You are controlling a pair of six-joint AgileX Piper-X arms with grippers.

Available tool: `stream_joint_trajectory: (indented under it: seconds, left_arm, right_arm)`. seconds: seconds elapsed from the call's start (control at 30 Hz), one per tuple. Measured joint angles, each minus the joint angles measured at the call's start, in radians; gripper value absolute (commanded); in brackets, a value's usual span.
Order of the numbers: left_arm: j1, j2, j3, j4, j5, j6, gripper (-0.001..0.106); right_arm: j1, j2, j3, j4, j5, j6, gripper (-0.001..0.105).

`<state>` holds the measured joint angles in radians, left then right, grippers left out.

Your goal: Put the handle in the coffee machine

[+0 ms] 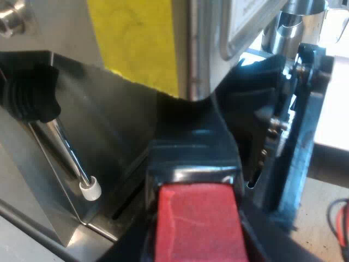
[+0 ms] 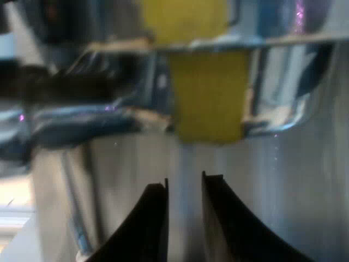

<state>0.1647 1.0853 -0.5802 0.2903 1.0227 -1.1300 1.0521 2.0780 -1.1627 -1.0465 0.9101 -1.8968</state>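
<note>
Flanking the dark, red-tipped handle (image 1: 197, 221), left fingers (image 1: 255, 245) grip it; right fingers (image 2: 146, 224) stand parted.

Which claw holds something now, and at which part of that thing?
The left claw seems to grip the handle at its red end. The right claw holds nothing; it stands slightly open.

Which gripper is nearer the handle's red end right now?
Left. The left gripper sits right at the red end of the handle, which leads into the espresso machine. The right gripper faces the machine's steel front below a yellow patch, fingers apart on nothing.
</note>
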Motion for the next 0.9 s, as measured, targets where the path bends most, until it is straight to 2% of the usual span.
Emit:
stream_joint_trajectory:
  seconds: [0.1,0.23,0.33,0.5,0.67,0.9]
  left_arm:
    - [0.0,0.0,0.0,0.0,0.0,0.0,0.0]
    - [0.0,0.0,0.0,0.0,0.0,0.0,0.0]
    - [0.0,0.0,0.0,0.0,0.002,0.0,0.0]
    - [0.0,0.0,0.0,0.0,0.001,0.002,0.0]
    - [0.002,0.0,0.0,0.0,0.001,0.002,0.0]
    - [0.002,0.0,0.0,0.0,0.001,0.002,0.0]
  right_arm:
    - [0.0,0.015,-0.022,-0.024,0.009,-0.019,0.025]
    - [-0.002,0.016,-0.034,-0.061,0.019,-0.04,0.039]
    - [-0.002,0.016,-0.046,-0.065,0.024,-0.078,0.038]
    - [-0.002,0.022,-0.048,-0.086,0.049,-0.085,0.038]
    - [-0.007,0.027,-0.048,-0.123,0.061,-0.11,0.026]
    - [-0.012,0.027,-0.048,-0.135,0.072,-0.124,0.026]
